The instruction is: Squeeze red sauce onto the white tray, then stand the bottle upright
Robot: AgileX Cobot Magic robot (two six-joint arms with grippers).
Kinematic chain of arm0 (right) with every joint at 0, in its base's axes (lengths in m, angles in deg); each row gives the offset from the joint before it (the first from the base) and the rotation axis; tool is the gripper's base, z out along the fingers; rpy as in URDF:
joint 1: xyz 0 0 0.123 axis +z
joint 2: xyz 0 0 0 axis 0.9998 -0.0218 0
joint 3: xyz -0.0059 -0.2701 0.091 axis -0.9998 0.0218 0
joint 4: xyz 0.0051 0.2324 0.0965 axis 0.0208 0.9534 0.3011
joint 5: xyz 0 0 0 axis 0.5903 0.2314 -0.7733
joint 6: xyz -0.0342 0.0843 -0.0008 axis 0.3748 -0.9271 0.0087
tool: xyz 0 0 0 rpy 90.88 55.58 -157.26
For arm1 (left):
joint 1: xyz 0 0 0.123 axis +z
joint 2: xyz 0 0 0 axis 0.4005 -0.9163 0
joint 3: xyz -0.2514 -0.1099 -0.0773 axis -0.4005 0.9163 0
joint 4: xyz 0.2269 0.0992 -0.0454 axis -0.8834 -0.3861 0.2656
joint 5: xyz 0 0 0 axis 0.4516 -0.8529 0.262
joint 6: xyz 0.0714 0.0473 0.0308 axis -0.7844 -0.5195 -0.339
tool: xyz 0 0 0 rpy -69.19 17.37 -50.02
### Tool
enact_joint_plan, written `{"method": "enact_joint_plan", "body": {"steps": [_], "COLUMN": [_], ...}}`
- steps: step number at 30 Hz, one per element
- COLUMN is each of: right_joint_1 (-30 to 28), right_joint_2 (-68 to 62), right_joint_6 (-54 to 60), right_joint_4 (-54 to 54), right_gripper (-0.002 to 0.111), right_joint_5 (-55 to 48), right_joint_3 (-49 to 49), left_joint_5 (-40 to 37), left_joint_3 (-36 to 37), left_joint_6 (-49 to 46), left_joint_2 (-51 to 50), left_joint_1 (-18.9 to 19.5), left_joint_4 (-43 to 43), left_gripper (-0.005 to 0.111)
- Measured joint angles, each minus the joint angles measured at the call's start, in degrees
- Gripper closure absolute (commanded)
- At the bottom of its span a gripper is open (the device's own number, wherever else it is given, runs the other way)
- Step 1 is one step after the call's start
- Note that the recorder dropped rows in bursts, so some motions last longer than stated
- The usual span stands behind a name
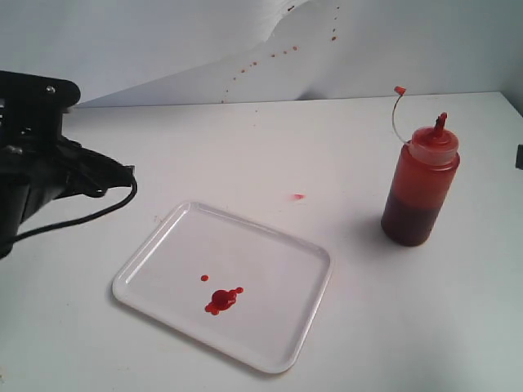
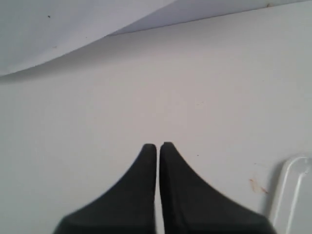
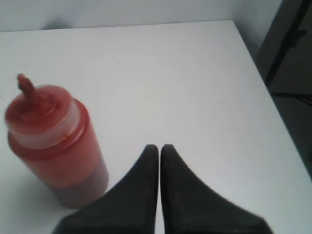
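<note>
The bottle (image 1: 420,189) stands upright on the table at the right, red-orange with a darker lower part, its tether arching up to a small red tip cap (image 1: 400,90). A glossy blob of red sauce (image 1: 221,300) with a few droplets lies on the white tray (image 1: 270,351) at the front centre. My left gripper (image 2: 158,146) is shut and empty over bare table, with the tray's corner (image 2: 292,195) beside it. My right gripper (image 3: 159,146) is shut and empty, apart from the bottle (image 3: 51,141) standing next to it.
The left arm's black body (image 1: 37,159) and cable sit at the left edge of the exterior view. A faint pinkish smear (image 1: 298,197) marks the table between tray and bottle. Red specks (image 1: 274,55) dot the white backdrop. The table's right edge (image 3: 261,73) is near the right gripper.
</note>
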Motion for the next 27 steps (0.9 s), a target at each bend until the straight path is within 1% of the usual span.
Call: {"method": "enact_joint_plan", "body": {"steps": [3,7,10,12,14,16,18,19,20,21,22,24,25,26,27], "right_joint_1": [0.0,0.0,0.0,0.0,0.0,0.0,0.0,0.0,0.0,0.0,0.0,0.0,0.0,0.0,0.0], "right_joint_2": [-1.8,-4.75,-6.58,-7.31,-7.31,-7.4,-7.43,-7.43,-7.43,-7.43,-7.43,-7.43,-7.43,-7.43,-7.43], "right_joint_6": [2.99,12.7,18.59,20.15,20.73,21.12,21.18,21.28,21.35,21.35,21.35,21.43,21.57,21.57,21.57], "right_joint_4": [1.85,10.38,16.19,19.32,21.46,22.59,22.75,22.63,22.53,22.52,22.4,22.4,22.4,22.4,22.4], "right_gripper": [0.108,0.108,0.108,0.108,0.108,0.108,0.108,0.108,0.108,0.108,0.108,0.108,0.108,0.108,0.108], "right_joint_5": [-5.82,-12.0,-15.02,-15.63,-15.53,-15.42,-15.42,-15.42,-15.42,-15.42,-15.42,-15.42,-15.42,-15.42,-15.42], "right_joint_3": [-4.3,-9.33,-13.47,-15.19,-15.77,-15.78,-15.78,-15.78,-15.78,-15.78,-15.78,-15.78,-15.78,-15.78,-15.78], "left_joint_5": [-2.26,-5.87,-12.31,-17.54,-23.13,-32.22,-44.1,-50.11,-54.08,-57.15,-60.03,-61.31,-61.31,-60.94,-60.81], "left_joint_3": [-2.57,-3.21,-5.0,-6.82,-8.38,-9.23,-9.31,-9.36,-9.36,-9.36,-9.36,-9.36,-9.36,-9.36,-9.62], "left_joint_6": [-11.33,-19.05,-21.45,-19.15,-12.95,-6.52,-3.37,-2.06,-0.41,2.12,7.38,16.55,25.35,31.89,40.07], "left_joint_2": [0.0,1.37,3.41,4.85,5.83,6.68,6.68,6.56,6.41,6.26,6.03,5.81,5.7,5.58,5.58], "left_joint_1": [4.0,8.58,12.53,14.93,16.87,18.94,20.59,21.37,21.85,22.2,22.24,22.37,22.37,22.49,22.61], "left_joint_4": [5.83,7.76,8.37,8.37,8.37,8.5,7.47,4.58,1.17,-4.4,-11.46,-27.38,-38.56,-45.62,-54.5], "left_gripper": [0.107,0.107,0.107,0.107,0.107,0.107,0.107,0.107,0.107,0.107,0.107,0.107,0.107,0.107,0.107]}}
